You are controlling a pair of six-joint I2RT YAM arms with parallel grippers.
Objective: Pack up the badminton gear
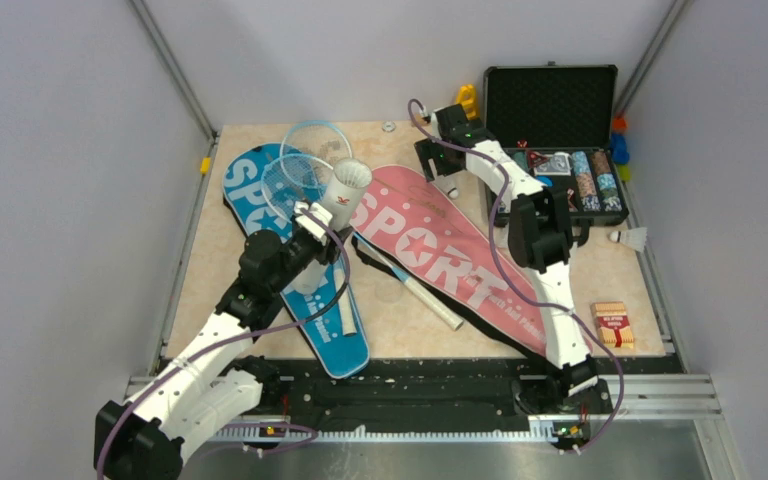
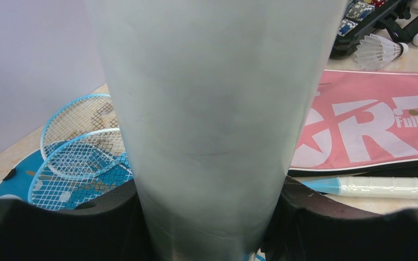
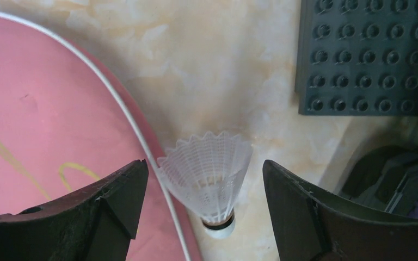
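Observation:
My left gripper is shut on the white tube, which is lifted and tilted above the blue cover. In the left wrist view the tube fills the space between both fingers. Two light-blue rackets lie with their heads overlapping on the blue cover's far end. One white racket handle lies by the pink cover. My right gripper is open and low over the table, straddling a white shuttlecock that lies at the pink cover's edge. Another shuttlecock lies at the far right.
An open black case of poker chips stands at the back right, just beyond my right gripper. A dark studded panel is close to its right finger. A small card box lies near the front right. A yellow toy is just left of the case.

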